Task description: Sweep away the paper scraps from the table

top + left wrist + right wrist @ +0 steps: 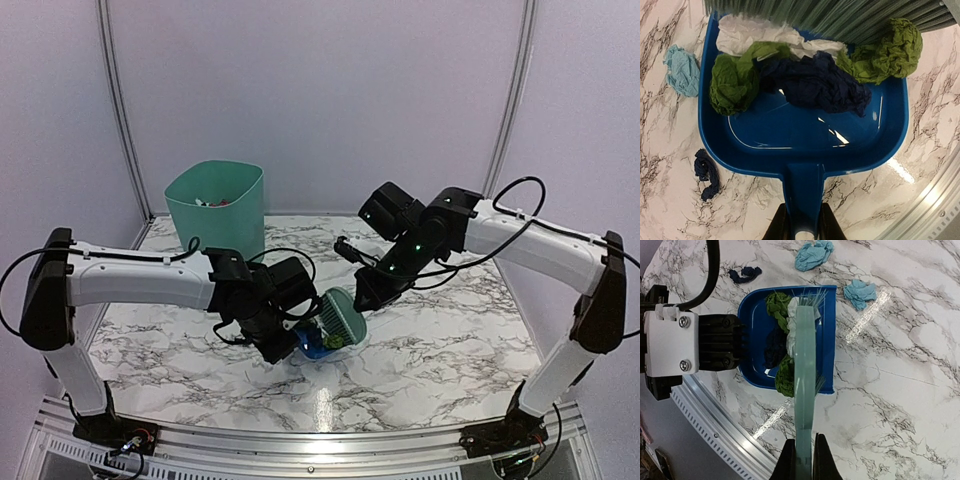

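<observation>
My left gripper (801, 226) is shut on the handle of the blue dustpan (805, 135), which is held up off the marble table (450, 340). In the pan lie two green wads (735, 80), a dark blue wad (815, 82) and a white one (750, 32). My right gripper (803, 460) is shut on the mint-green brush (804, 365), whose bristles stand at the pan's mouth. Loose paper scraps lie on the table: two light blue ones (813, 253) (860, 292) beyond the pan and a small dark blue one (706, 172) beside it.
A mint-green bin (215, 205) with some scraps inside stands at the back left. The metal rail (320, 445) runs along the near edge, some way in front of the dustpan. Both arms meet over the table's middle front.
</observation>
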